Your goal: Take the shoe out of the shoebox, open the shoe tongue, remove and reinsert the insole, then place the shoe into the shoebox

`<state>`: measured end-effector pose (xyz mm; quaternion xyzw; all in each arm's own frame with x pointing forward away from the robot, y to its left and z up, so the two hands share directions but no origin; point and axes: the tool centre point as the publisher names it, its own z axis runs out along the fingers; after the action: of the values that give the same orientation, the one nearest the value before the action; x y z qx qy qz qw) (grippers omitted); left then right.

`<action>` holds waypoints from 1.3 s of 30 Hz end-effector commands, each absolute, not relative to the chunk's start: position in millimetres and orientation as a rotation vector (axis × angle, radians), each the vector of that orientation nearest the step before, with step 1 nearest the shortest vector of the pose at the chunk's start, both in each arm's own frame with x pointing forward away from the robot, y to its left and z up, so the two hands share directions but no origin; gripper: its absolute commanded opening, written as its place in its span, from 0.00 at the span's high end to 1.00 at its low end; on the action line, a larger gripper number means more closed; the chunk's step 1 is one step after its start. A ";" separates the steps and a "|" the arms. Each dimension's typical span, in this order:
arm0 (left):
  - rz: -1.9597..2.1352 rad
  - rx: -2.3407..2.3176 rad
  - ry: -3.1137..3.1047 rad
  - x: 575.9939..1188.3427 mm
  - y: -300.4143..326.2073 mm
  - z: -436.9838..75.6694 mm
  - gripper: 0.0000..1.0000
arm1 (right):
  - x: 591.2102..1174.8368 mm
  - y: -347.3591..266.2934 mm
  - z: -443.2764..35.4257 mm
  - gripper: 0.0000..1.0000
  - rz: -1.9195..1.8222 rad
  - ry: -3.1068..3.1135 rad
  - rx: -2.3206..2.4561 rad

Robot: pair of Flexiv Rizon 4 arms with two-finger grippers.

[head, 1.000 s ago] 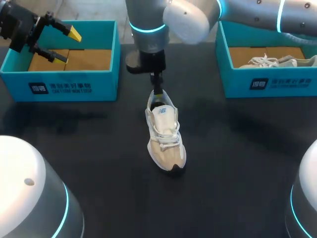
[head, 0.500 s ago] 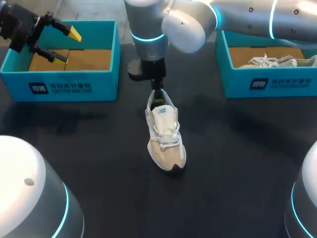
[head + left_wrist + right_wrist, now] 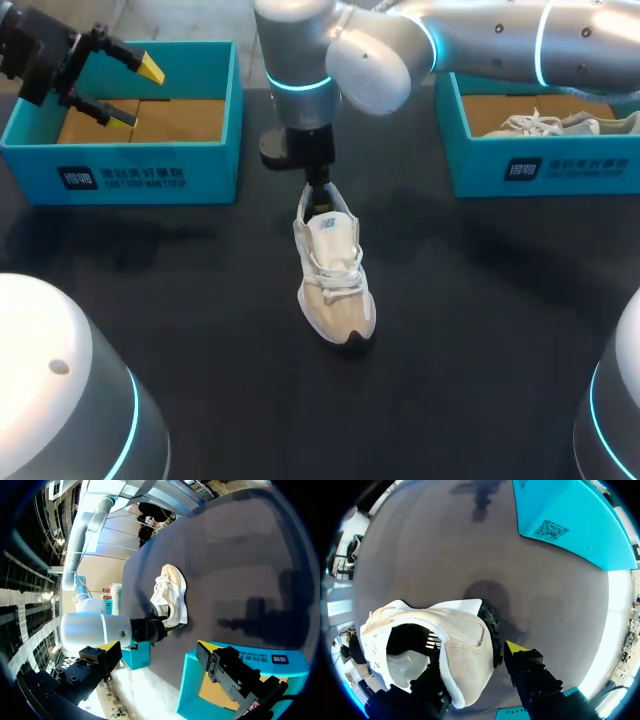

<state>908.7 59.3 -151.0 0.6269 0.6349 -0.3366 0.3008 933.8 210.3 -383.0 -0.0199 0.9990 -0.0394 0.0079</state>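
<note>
1. Shoe [image 3: 333, 270]: pale cream trainer, upright on its sole in the middle of the black table [image 3: 200, 300]. Toe points to the lower edge of the frame, heel to the top. Laces cross over the tongue. It sits outside both boxes
2. Right arm [image 3: 480, 35]: comes in from the upper right of the frame and extends past the middle. The right gripper [image 3: 318, 195] points straight down onto the heel of the shoe
3. Right wrist view: fingers spread astride the heel wall, one dark finger down inside the shoe's opening. The outer finger [image 3: 517, 648], yellow-tipped, is behind the heel. A strip of table shows between it and the heel, so there is no pinch
4. Left gripper [image 3: 135, 93]: upper left of the frame, hanging over the left shoebox [image 3: 120, 170]. Fingers are wide apart with nothing between them
5. Left shoebox: teal walls, brown cardboard floor showing
6. Right shoebox [image 3: 540, 165]: teal, upper right of the frame. A second shoe [image 3: 560, 123], pale, lies inside it
</note>
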 end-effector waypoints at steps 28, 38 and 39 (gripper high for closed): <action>-0.889 1.664 1.687 907.6 59.1 -150.6 0.00 | 929.1 191.8 -256.7 1.00 -0.154 3.114 0.111; -0.889 1.664 1.687 907.6 59.1 -150.6 0.00 | 932.3 180.3 -190.8 1.00 -0.106 3.050 0.062; -0.889 1.664 1.687 907.6 59.1 -150.6 0.00 | 932.9 180.1 -187.3 1.00 -0.105 3.047 0.048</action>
<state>908.7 59.3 -151.0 0.6269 0.6349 -0.3366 0.3008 940.1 190.0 -216.2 0.0208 0.9981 -0.0423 0.0386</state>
